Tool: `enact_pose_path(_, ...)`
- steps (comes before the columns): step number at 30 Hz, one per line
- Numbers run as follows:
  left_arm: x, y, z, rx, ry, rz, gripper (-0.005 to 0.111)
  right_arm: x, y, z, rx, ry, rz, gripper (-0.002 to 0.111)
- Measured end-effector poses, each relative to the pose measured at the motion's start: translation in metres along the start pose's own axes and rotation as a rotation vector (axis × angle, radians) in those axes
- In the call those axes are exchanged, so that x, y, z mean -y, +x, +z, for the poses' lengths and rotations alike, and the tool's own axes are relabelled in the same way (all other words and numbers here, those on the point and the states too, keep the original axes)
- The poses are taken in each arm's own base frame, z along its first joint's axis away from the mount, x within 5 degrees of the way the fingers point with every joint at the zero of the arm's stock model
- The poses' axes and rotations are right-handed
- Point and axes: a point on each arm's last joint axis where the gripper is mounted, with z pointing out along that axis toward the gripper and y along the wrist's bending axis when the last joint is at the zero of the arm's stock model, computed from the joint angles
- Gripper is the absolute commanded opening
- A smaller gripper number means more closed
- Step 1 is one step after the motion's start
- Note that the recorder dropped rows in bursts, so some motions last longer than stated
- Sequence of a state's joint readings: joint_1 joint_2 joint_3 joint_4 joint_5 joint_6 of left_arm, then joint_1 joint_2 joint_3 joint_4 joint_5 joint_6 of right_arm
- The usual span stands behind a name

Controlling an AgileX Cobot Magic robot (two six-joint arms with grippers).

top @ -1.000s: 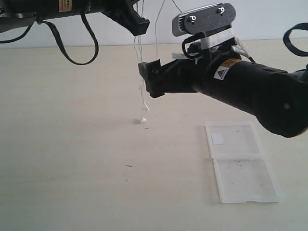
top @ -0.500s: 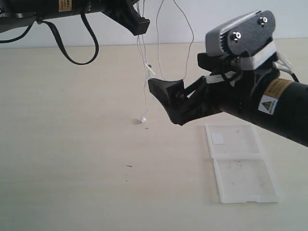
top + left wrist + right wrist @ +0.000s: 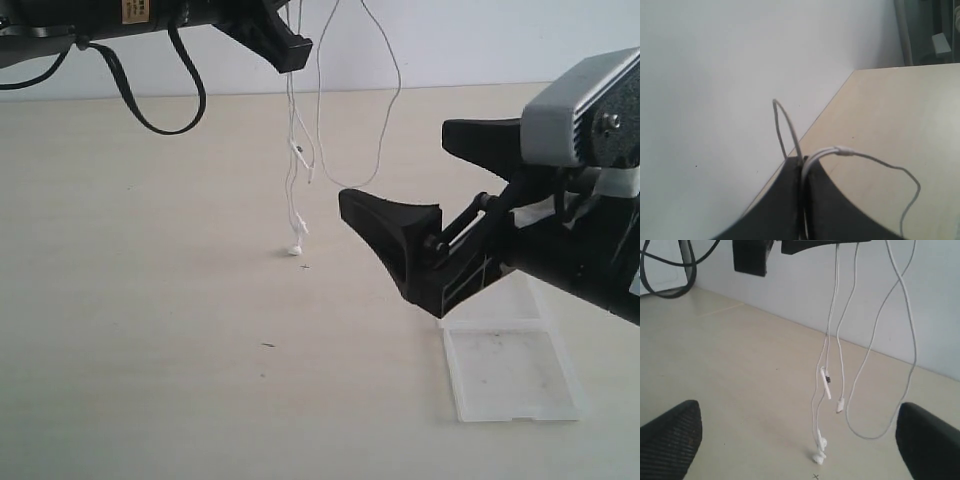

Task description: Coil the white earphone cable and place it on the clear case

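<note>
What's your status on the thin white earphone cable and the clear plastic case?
Left gripper shut on thin white earphone cable, held high, dangling uncoiled. Right gripper open, empty, partly hiding flat clear plastic case. No obstruction seen.

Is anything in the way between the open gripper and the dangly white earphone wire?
No, nothing that shows. The white earphone cable hangs down from the left gripper, which is shut on it. The right gripper is wide open and faces the cable, with only air and bare table between them.
</note>
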State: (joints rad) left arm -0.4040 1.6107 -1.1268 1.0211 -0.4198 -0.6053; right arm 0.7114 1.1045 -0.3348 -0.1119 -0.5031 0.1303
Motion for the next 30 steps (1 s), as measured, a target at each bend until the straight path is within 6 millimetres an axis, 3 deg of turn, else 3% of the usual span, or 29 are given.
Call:
enact_pose_path(10,0.002,-0.003,0.0,0.028,0.02,-0.02,0.0,0.005,0.002,0.01,0.055,0.05,-0.051,0.105)
enact_pose_path(24,0.003,-0.004,0.0,0.041,0.031,-0.09,0.0,0.025,0.029,0.047,0.127,0.24,-0.043,0.105)
enact_pose_path(30,0.003,-0.004,0.0,0.041,0.034,-0.114,0.0,0.022,0.032,0.067,0.134,0.181,-0.001,0.105)
